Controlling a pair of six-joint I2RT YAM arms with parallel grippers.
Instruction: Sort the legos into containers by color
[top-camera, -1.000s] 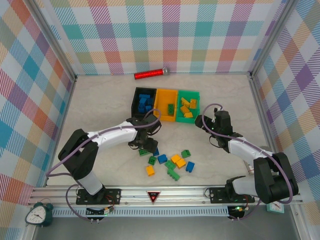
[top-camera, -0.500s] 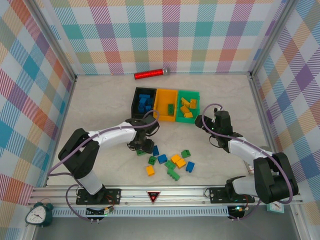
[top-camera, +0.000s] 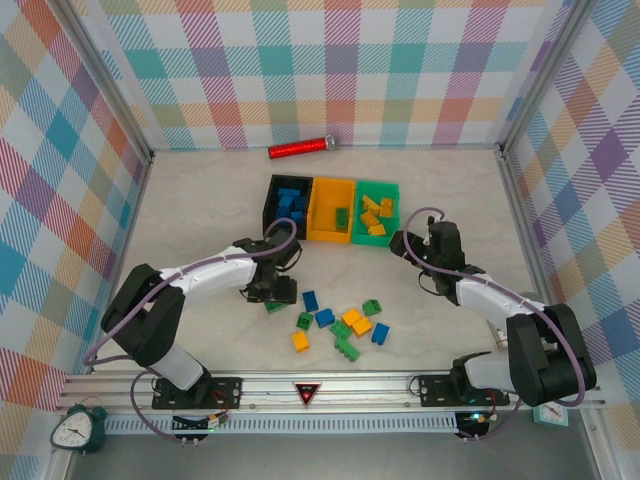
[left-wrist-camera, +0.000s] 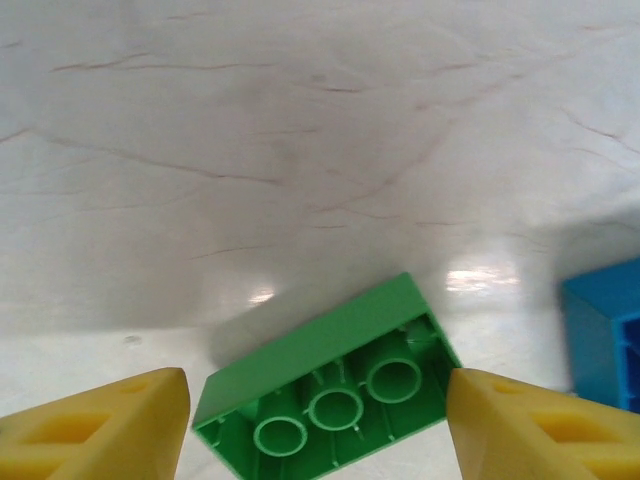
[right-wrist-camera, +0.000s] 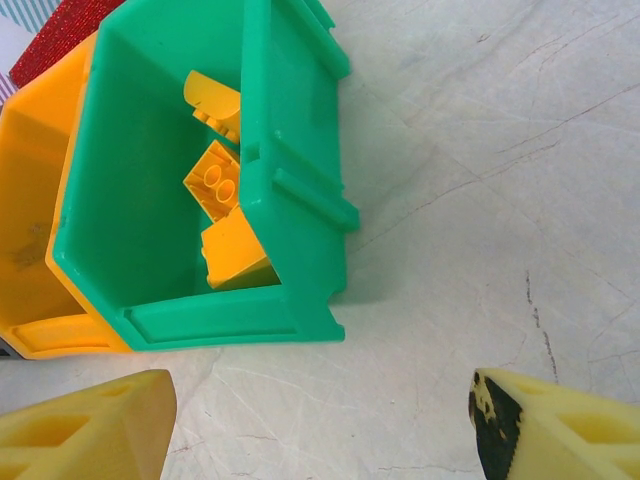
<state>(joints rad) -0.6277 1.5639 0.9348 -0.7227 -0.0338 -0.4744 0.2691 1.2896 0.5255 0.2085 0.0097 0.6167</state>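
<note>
Three open plastic bins in a row: black bin, orange-yellow bin, green bin. Loose studded plastic bricks on the pale marbled table; overhead count is about eleven: five green, three blue, three yellow-orange. Left gripper stands over the leftmost green brick. The left wrist view adds that it lies hollow side up with three tubes, between the fingers; gripped or not, cannot tell. Right gripper gapes wide, holding nothing, near the green bin. Its view shows three yellow-orange bricks inside.
</note>
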